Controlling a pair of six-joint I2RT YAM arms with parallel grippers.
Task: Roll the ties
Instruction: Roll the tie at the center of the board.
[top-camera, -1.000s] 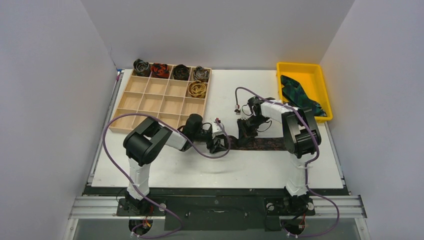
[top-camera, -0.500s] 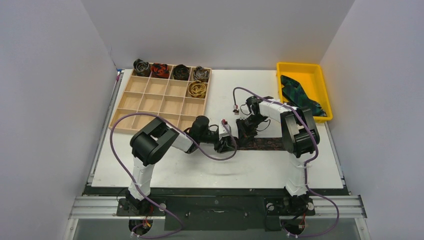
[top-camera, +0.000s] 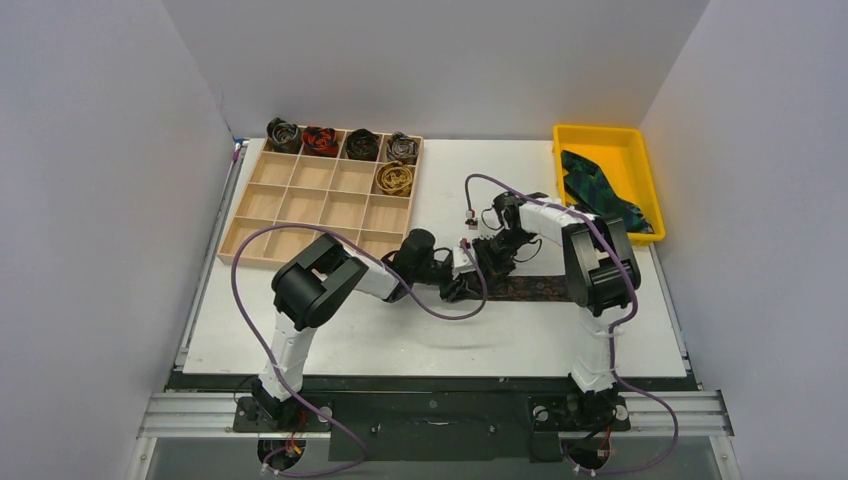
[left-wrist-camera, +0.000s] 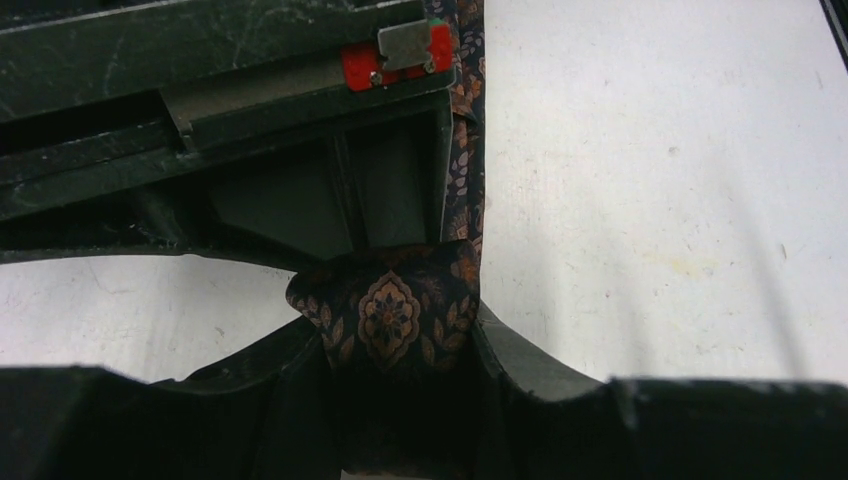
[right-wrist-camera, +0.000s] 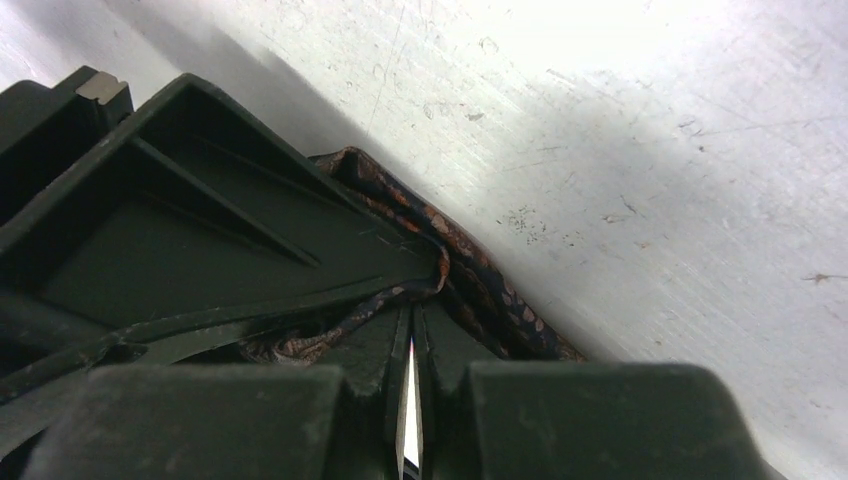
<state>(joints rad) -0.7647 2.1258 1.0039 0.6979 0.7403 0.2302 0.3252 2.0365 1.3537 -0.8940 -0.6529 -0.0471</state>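
Landmark: wooden compartment tray on the white table.
Dark tie, place: the dark patterned tie lies flat on the table, right of the tray's near right corner and nearer the arm bases.
Dark tie, axis: its long axis runs left to right, parallel to the tray's near wall. The end nearest the tray is bunched into a short roll; the flat strip points away from the tray.
Left gripper: the left gripper is clamped on that roll, with the medallion print showing between its fingers.
Right gripper: the right gripper has its fingers nearly together, leaving a thin bright slit. The tips sit at the fabric just beside the roll; whether they pinch any cloth cannot be told.
Obstruction: both grippers crowd the tray-side end of the tie, nearly touching. A purple cable loops just near of it.
Tray contents: five rolled ties, four filling the far row and one just nearer than the far right one.
Other: a yellow bin, well right of the tray, holds a green-blue tie.
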